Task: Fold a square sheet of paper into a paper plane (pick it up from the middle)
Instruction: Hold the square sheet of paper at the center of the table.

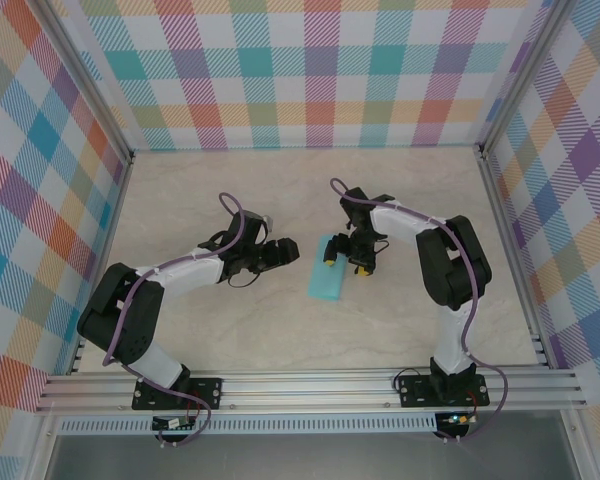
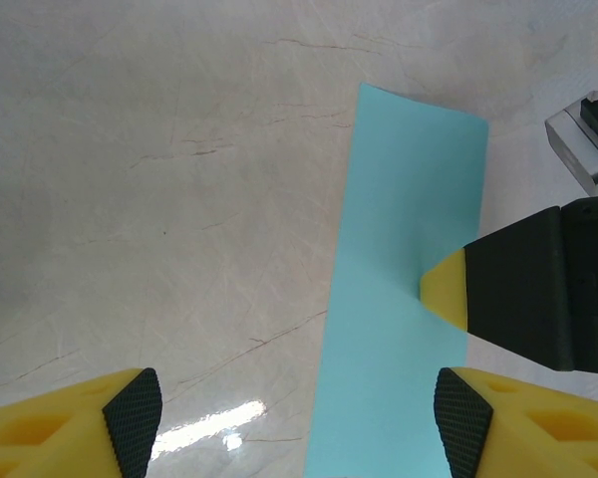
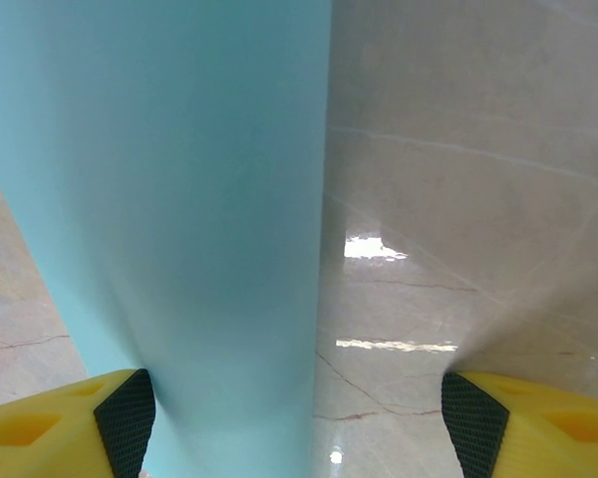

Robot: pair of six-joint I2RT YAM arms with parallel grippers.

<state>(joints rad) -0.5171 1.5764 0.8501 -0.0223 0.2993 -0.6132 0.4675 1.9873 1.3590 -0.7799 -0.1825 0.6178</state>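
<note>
The light-teal sheet of paper [image 1: 328, 272] lies on the marbled surface [image 1: 220, 190] as a long, narrow rectangle, directly under the right gripper [image 1: 344, 265] and just ahead of the left gripper [image 1: 288, 252].

The right gripper's jaws are spread wide and clamp nothing. In its wrist view the paper [image 3: 179, 199] runs forward from between the fingers, close against the left-hand pad [image 3: 125, 423], and the right-hand pad stands well clear over bare surface.

The left gripper [image 2: 299, 428] is also released, with its jaws wide apart. The paper strip [image 2: 399, 199] stretches away past its right finger [image 2: 468, 418], and one yellow fingertip [image 2: 447, 289] of the right gripper is over the strip.
</note>
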